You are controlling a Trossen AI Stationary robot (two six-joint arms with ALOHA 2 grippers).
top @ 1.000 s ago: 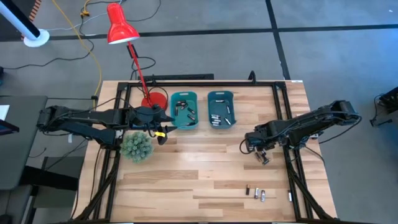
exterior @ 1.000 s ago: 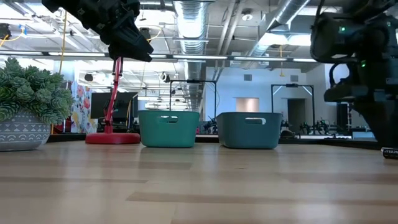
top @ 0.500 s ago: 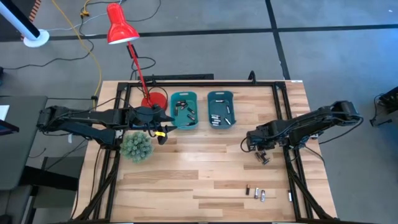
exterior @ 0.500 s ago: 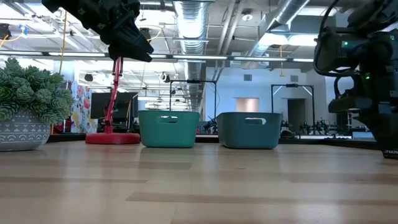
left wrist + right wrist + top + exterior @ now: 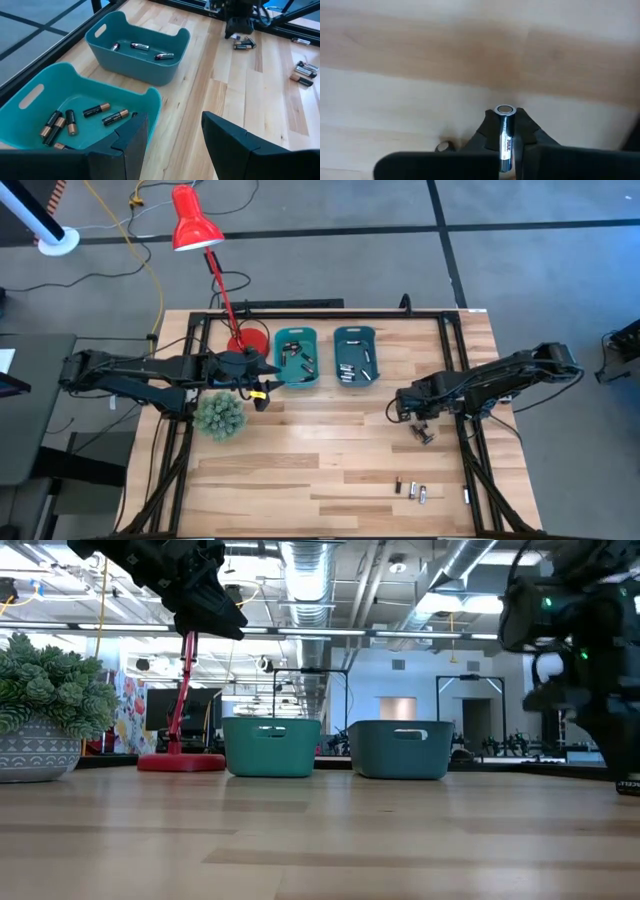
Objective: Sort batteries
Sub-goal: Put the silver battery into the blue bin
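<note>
the wooden counter (image 5: 330, 460) carries two teal bins side by side at its far edge, the left bin (image 5: 296, 358) and the right bin (image 5: 354, 355), each holding a few batteries; from above those cells are too small to tell apart. in the low view the bin walls hide their contents, and the right arm is cut off at the picture's edge. a red lamp (image 5: 196, 225) and a spiky green plant (image 5: 219, 415) stand on the left side.

the left gripper (image 5: 172, 142) waits with its fingers apart just above the near rim of the left bin, where black and copper cells (image 5: 111, 117) lie on the bin floor.

the right gripper (image 5: 506, 142) sits low over the counter's right side, clenched on a silver battery (image 5: 504, 137). this cell is a slim, shiny cylinder with a flat metallic end and some dark print, pinched between the two fingertips and sticking out beyond them. a few loose batteries (image 5: 425, 436) lie on the counter just beside this gripper, and another small group (image 5: 414, 491) lies near the front edge, well apart from it
</note>
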